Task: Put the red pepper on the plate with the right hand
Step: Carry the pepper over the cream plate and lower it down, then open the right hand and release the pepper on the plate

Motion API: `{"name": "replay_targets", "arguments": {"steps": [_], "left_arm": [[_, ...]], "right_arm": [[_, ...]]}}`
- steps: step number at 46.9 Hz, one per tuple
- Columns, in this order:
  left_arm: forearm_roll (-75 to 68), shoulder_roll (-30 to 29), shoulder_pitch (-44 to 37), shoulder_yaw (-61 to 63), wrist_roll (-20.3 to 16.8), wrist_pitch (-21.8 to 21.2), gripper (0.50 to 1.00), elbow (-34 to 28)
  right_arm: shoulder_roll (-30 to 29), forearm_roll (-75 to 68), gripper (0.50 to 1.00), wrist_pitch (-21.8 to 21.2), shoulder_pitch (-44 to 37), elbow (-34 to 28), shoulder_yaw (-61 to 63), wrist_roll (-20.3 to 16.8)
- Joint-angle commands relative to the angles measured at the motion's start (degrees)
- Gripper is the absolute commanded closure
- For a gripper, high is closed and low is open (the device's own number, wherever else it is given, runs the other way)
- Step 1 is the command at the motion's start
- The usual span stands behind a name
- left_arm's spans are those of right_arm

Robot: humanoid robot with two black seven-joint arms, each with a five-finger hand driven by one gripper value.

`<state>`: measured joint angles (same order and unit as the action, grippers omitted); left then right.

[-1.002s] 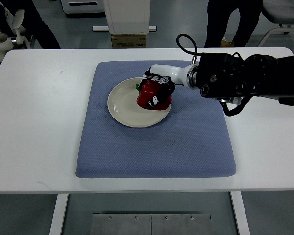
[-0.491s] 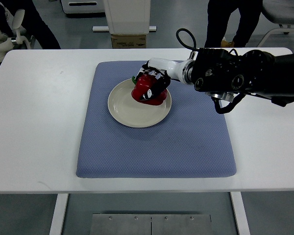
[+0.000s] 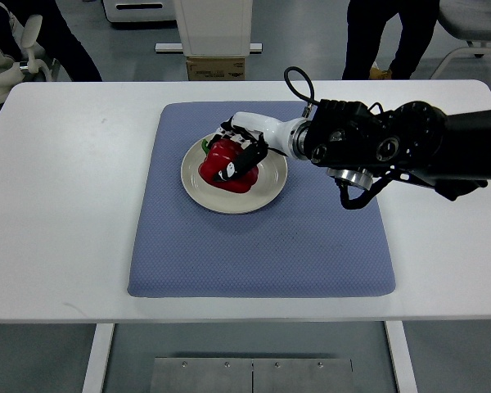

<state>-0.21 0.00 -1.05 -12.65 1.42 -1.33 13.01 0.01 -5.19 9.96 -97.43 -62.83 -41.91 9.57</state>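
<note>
A red pepper [image 3: 218,171] with a green stem lies on its side over the middle of a cream plate [image 3: 262,191], which sits on a blue mat [image 3: 262,246]. My right hand [image 3: 239,153] reaches in from the right edge on a black arm. Its black-and-white fingers are curled over the top and right side of the pepper, gripping it. Whether the pepper rests on the plate or hangs just above it I cannot tell. The left arm does not show.
The mat lies on a white table [image 3: 65,205]. Beyond the far edge stand a white machine base with a cardboard box [image 3: 215,67] and the legs of two persons [image 3: 385,37].
My right hand has carried the pepper leftward, from the plate's right rim to over its middle. The arm has reached further left.
</note>
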Motion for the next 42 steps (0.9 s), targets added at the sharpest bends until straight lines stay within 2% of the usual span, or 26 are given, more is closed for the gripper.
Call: {"name": "replay_targets", "arguments": {"steps": [1,9,13,17,18,21,33,42], "left_arm": [[0.0,0.0,0.0,0.0,0.0,0.0,0.5,-0.1],[0.0,0.0,0.0,0.1,0.0,0.0,0.5,0.0],[-0.1,0.0,0.0,0.0,0.0,0.0,0.5,0.0],[0.0,0.0,0.0,0.0,0.0,0.0,0.5,0.0],[0.0,0.0,0.0,0.0,0.0,0.0,0.5,0.0],[-0.1,0.0,0.0,0.0,0.0,0.0,0.5,0.0],[-0.1,0.0,0.0,0.1,0.0,0.0,0.5,0.0],[-0.1,0.0,0.0,0.0,0.0,-0.1,0.5,0.0]], "right_arm": [[0.0,0.2,1.0,0.8,1.2,0.1,0.9,0.0],[0.0,0.3,0.992,1.3,3.1,1.0,2.9,0.0],[0.0,0.3,0.808,1.3,3.3,1.0,3.7,-0.1],[0.0,0.3,0.555,1.3,3.7,1.0,3.9,-0.1],[0.0,0.3,0.513,1.3,3.7,1.0,3.9,-0.1],[0.0,0.3,0.5,1.3,3.7,1.0,3.9,-0.1],[0.0,0.4,0.5,1.3,2.9,1.4,5.7,0.2],[0.0,0.4,0.5,1.2,4.7,8.1,11.3,0.2]]}}
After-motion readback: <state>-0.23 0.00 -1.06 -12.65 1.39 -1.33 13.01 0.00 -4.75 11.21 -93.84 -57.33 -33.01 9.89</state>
